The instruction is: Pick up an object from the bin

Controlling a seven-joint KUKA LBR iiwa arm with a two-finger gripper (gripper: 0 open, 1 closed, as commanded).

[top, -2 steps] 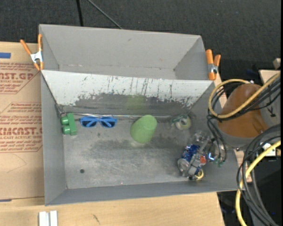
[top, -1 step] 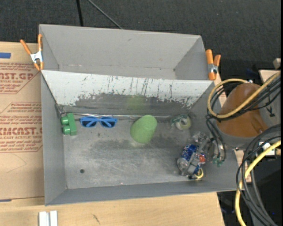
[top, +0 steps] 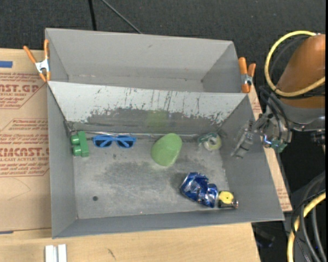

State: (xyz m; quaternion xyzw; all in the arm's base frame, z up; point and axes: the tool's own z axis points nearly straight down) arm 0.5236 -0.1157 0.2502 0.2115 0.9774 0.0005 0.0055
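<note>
Nearest, close to the near wall of the bin (top: 142,64) and towards the right, lies a crumpled blue wrapper (top: 197,189) with a small yellow round piece (top: 226,199) touching its right end. Further in, about mid-floor, sits a pale green egg-shaped lump (top: 166,149), apart from the rest. On a level with it, at the right, the pincer (top: 241,143) hangs over the bin's sloping right wall, at the edge of the floor rather than over any one item. Nothing can be seen in its grip, and whether it is spread or pressed together I cannot tell. The thing closest to it is a small whitish-green roundish piece (top: 210,141), just to its left at the foot of the far wall. Along that same far edge, going left, lie blue sunglasses (top: 115,141) and, in the left corner, a green block (top: 79,144). By my reading the pick has hardly begun: no item is grasped or lifted, so choosing a target, descending, closing and lifting are all left to do.
</note>
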